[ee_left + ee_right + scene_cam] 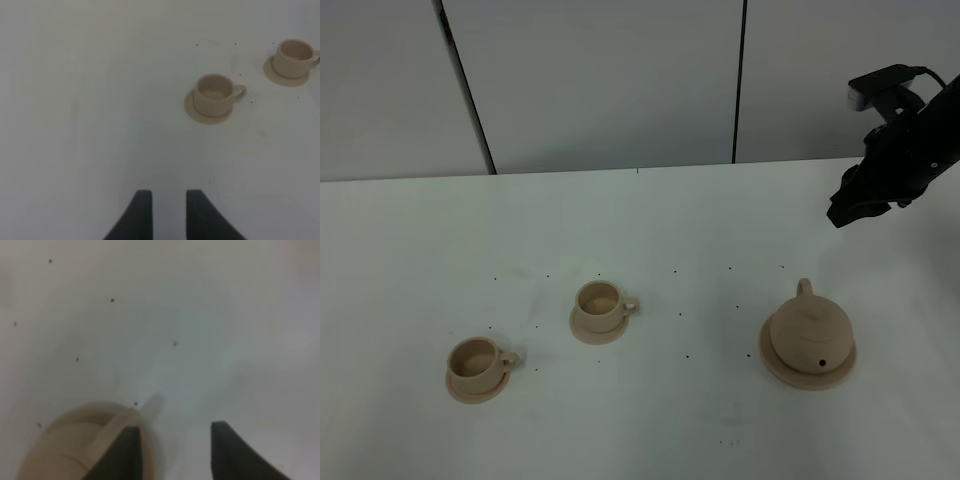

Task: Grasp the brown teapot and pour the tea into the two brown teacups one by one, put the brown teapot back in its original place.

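Brown teapot (809, 335) stands on its plate (840, 376), apart from right hand (840, 212).

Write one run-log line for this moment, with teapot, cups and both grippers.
phase: before grasp | brown teapot: on plate, untouched | front teacup, rear teacup: on saucers | left gripper: open, empty | right gripper: open, empty

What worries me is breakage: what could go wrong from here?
The teapot has only a small loop handle; the right gripper's open jaws could pinch it badly and drop it. Tilted, its lid might slide off. The two cups are small, so tea may miss and spill on the table.
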`<action>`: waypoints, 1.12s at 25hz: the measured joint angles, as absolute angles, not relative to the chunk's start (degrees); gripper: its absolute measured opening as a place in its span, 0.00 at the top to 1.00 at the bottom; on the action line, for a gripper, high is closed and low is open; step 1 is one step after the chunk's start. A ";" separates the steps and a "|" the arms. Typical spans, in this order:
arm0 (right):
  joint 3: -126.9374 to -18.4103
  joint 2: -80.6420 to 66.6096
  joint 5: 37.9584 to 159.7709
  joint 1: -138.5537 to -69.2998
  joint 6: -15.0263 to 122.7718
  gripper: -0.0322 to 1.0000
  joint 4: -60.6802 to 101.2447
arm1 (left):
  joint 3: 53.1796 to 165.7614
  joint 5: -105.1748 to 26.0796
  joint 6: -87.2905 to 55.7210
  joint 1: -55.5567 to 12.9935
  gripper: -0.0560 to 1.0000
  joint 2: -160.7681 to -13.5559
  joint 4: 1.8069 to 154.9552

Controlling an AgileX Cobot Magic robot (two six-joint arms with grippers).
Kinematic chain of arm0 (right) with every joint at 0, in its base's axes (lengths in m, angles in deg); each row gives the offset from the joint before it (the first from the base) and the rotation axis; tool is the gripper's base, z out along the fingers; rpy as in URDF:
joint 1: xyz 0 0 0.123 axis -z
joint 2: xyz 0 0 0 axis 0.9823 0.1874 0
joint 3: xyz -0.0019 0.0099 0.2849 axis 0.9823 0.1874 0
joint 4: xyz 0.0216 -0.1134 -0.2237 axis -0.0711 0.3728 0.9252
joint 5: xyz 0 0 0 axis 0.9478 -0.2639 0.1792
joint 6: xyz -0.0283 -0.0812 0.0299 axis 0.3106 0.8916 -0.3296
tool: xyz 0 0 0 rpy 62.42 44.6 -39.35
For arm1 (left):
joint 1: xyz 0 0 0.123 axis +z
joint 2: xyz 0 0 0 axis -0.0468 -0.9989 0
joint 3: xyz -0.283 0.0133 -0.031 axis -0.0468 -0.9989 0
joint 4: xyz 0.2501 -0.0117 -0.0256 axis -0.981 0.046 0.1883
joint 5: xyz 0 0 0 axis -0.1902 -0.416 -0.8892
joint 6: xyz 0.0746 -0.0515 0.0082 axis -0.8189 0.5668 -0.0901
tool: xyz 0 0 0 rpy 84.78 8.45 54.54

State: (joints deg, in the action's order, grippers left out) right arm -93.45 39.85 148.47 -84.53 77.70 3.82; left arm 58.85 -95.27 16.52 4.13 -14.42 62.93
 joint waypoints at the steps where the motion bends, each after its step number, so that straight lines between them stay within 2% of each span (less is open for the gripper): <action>1: -93.71 40.18 148.47 -85.11 78.58 0.65 5.07 | 58.85 -95.27 16.52 4.13 0.72 -14.42 62.93; 15: -94.36 44.14 143.48 -92.82 92.53 0.65 10.97 | 58.85 -95.28 16.52 4.13 0.72 -14.42 62.97; 28: -94.36 48.74 142.86 -93.84 97.63 0.65 11.86 | 58.85 -95.28 16.52 4.13 0.72 -14.42 62.97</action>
State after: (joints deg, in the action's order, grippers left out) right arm -94.36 48.74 142.86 -93.84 97.63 11.86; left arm 58.85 -95.28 16.52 4.13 -14.42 62.97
